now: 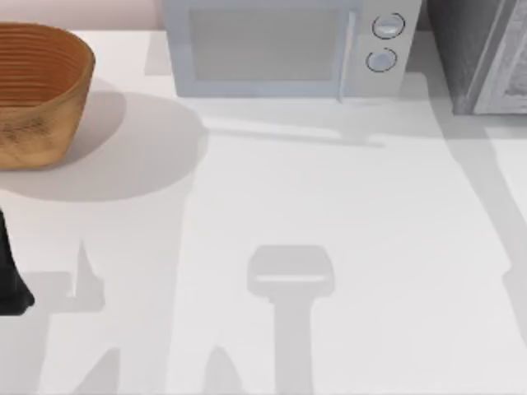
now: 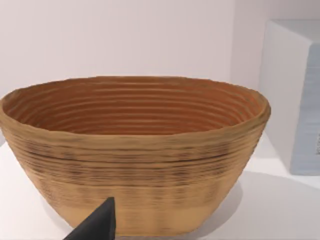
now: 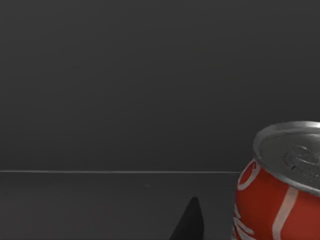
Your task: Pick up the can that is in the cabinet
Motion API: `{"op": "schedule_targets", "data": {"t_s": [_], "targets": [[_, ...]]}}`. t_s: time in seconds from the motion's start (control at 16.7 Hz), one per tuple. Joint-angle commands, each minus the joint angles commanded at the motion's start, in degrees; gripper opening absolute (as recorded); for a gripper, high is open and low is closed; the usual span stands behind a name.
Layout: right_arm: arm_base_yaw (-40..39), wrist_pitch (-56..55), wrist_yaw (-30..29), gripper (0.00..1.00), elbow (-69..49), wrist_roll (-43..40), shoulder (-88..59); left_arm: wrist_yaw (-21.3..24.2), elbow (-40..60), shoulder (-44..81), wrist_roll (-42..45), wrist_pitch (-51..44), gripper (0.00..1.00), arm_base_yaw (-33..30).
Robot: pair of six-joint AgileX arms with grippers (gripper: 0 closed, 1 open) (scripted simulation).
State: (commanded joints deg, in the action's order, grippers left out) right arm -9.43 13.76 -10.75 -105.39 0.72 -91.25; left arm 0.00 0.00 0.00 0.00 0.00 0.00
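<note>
The can [image 3: 280, 192] is red with white lettering and a silvery top. It stands upright on the dark grey floor inside the cabinet [image 3: 125, 75]. A dark part of my right gripper [image 3: 190, 222] juts up close beside the can, within the cabinet. In the top view the cabinet [image 1: 469, 45] is the dark grey box at the back right, with its paler speckled door panel [image 1: 506, 78] along its right side. My left arm [image 1: 10, 276] is parked at the table's left edge, and its gripper [image 2: 97, 225] faces the basket.
A woven brown basket [image 1: 37, 90] stands at the back left. A light blue-grey microwave [image 1: 280, 45] with two round knobs sits at the back middle, between basket and cabinet. Arm shadows fall across the white table [image 1: 329, 189].
</note>
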Motion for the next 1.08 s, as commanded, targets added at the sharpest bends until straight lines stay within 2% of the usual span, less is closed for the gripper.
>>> {"op": "schedule_targets", "data": {"t_s": [0.24, 0.3, 0.84, 1.08], "targets": [[0.0, 0.0, 0.0, 0.02, 0.0, 0.0, 0.0, 0.0, 0.0, 0.0, 0.0, 0.0, 1.0, 0.0], [0.0, 0.0, 0.0, 0.0, 0.0, 0.0, 0.0, 0.0, 0.0, 0.0, 0.0, 0.0, 1.0, 0.0], [-0.2, 0.2, -0.1, 0.0, 0.0, 0.1, 0.2, 0.0, 0.0, 0.0, 0.0, 0.0, 1.0, 0.0], [-3.5, 6.5, -3.4, 0.0, 0.0, 0.1, 6.5, 0.0, 0.0, 0.0, 0.0, 0.0, 1.0, 0.0]]}}
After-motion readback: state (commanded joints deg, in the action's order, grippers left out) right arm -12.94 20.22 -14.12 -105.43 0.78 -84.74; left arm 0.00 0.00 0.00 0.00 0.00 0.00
